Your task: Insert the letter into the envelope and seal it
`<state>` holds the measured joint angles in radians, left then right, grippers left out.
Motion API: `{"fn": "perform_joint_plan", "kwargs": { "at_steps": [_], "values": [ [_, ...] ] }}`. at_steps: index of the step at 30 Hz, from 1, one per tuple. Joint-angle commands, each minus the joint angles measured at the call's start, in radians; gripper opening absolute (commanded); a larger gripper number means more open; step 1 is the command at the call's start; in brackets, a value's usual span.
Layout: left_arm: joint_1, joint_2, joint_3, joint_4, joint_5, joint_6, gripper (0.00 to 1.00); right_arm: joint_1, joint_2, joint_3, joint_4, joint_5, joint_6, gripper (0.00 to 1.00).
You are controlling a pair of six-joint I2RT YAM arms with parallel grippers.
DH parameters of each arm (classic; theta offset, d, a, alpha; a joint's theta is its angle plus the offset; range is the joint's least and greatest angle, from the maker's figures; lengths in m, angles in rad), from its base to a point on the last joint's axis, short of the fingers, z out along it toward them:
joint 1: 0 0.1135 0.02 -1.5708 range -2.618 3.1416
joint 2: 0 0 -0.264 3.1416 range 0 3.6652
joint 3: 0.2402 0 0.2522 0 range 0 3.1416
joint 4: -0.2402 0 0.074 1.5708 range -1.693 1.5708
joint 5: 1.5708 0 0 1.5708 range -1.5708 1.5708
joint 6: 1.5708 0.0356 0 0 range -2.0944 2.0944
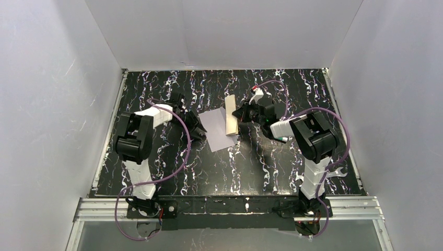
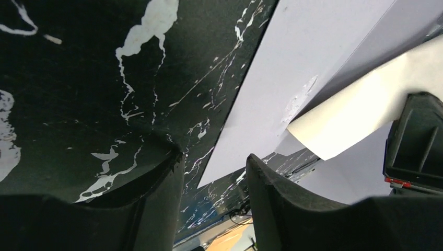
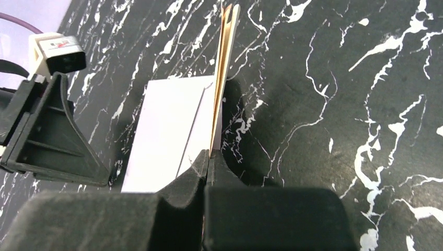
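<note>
Black marbled table (image 1: 251,167), with a letter and an envelope at its middle.
From above, the pale envelope (image 1: 218,130) is seen lying flat, the cream letter (image 1: 230,116) stood on edge over its right side and pinched by the right gripper (image 1: 239,114); the left gripper (image 1: 200,128) is set at the envelope's left edge. From the left wrist, its fingers (image 2: 156,209) are seen spread, nothing clamped. From the right wrist, both jaws are seen pressed together on the letter's edge.
</note>
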<state>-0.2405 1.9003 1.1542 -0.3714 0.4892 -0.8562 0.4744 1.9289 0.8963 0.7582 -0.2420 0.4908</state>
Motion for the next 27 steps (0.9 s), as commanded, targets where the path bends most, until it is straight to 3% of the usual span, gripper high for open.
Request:
{"fn": "perform_joint_plan", "kwargs": {
  "at_steps": [1, 8, 14, 27],
  "values": [
    [-0.007, 0.048, 0.071, -0.158, -0.047, 0.017, 0.46, 0.003, 0.027, -0.022, 0.184, -0.036, 0.016, 0.01],
    [-0.011, 0.090, 0.124, -0.197, -0.056, 0.012, 0.43, 0.005, 0.058, -0.031, 0.251, -0.082, 0.023, 0.01],
    [-0.011, 0.106, 0.145, -0.205, -0.056, 0.018, 0.31, 0.024, 0.074, -0.015, 0.230, -0.085, 0.021, 0.01],
    [-0.012, 0.105, 0.162, -0.240, -0.114, 0.033, 0.19, 0.062, 0.013, -0.031, 0.063, 0.091, -0.138, 0.01]
  ]
}}
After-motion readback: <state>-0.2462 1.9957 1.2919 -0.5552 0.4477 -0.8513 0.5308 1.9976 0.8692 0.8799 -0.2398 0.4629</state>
